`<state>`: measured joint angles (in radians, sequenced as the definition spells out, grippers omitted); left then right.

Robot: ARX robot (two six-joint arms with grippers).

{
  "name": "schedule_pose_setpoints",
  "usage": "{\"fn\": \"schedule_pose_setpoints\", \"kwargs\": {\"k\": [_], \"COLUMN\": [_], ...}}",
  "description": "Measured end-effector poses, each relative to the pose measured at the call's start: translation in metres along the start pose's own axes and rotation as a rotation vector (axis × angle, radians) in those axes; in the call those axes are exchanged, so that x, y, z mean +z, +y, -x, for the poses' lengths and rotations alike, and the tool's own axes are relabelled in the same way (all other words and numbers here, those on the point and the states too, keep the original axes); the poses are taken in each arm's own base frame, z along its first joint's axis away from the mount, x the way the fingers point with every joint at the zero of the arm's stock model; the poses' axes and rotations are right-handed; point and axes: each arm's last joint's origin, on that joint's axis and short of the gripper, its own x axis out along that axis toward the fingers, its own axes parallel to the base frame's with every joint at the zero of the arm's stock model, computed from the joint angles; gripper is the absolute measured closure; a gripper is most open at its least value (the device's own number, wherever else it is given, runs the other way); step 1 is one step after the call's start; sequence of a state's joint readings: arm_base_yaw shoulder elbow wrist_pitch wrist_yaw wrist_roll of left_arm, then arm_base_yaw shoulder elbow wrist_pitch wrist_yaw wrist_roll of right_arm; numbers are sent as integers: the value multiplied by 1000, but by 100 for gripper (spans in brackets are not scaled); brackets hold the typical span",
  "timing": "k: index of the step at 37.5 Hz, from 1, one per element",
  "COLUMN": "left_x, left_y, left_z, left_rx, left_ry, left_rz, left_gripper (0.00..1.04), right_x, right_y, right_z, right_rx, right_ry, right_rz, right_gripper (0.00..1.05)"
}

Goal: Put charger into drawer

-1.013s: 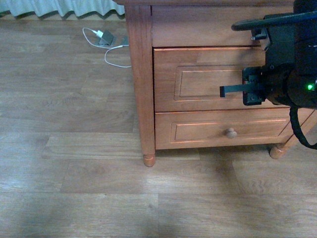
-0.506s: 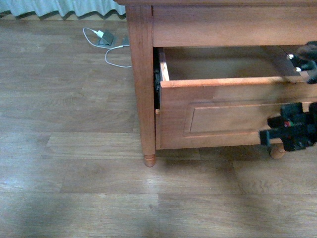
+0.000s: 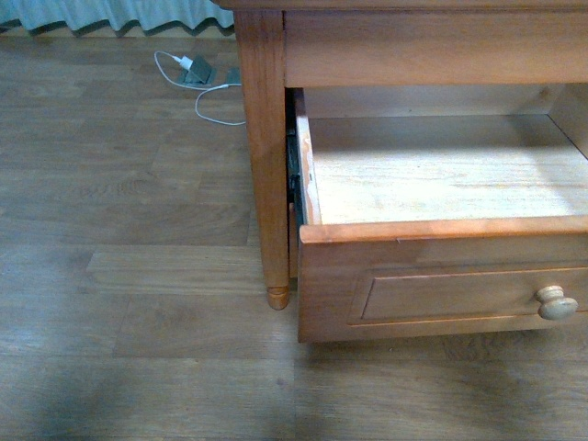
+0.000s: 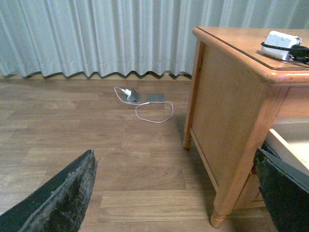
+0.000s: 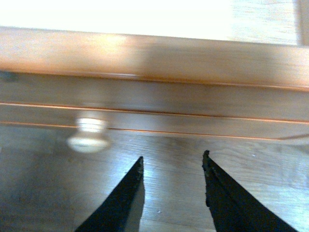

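The drawer [image 3: 432,248] is pulled far out of the orange-brown cabinet [image 3: 262,138], and its pale wood bottom [image 3: 441,170] is bare. Its round pale knob [image 3: 557,302] also shows in the right wrist view [image 5: 88,137]. My right gripper [image 5: 174,157] is open and empty, in front of the drawer front and apart from the knob. The charger [image 4: 284,39], white-grey with a black cord, lies on the cabinet top [image 4: 241,41]. My left gripper [image 4: 174,193] is open and empty, held back in front of the cabinet. Neither gripper shows in the front view.
A thin white cable with a small plug and grey block [image 3: 197,73] lies on the wood floor by the curtain, and shows in the left wrist view too [image 4: 145,101]. The cabinet's front leg [image 3: 276,294] stands beside the open drawer.
The drawer has slid from shut to far out over the last second. My right arm, which was at the drawer front, has left the front view.
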<state>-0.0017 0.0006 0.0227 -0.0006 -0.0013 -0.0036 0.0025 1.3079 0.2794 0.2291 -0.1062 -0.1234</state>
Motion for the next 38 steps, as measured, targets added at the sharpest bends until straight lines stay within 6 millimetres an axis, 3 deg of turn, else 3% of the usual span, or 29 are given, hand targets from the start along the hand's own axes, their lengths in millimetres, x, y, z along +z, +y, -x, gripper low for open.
{"fn": "schedule_pose_setpoints", "kwargs": {"k": [11,19,23,30,34,38], "left_x": [0,0,0,0,0,0], "left_y": [0,0,0,0,0,0], "left_z": [0,0,0,0,0,0], "left_rx": [-1,-1,-1,-1,0,-1], "left_ry": [0,0,0,0,1,0], "left_rz": [0,0,0,0,0,0], "left_gripper": [6,6,6,6,6,6], "right_x": [12,9,4,1,-7,-7], "right_y": [-26,-44,-56,-60,-49,-36], "right_z": [68,97,113,115,109,111], "right_rx": [83,40,14,-28,-186,-185], "right_ry": [-150,-284,-433,-471,-712,-779], "right_rz": [-94,-81,-80,-101,-58,-56], "right_gripper": [7,9,9,9,31,49]}}
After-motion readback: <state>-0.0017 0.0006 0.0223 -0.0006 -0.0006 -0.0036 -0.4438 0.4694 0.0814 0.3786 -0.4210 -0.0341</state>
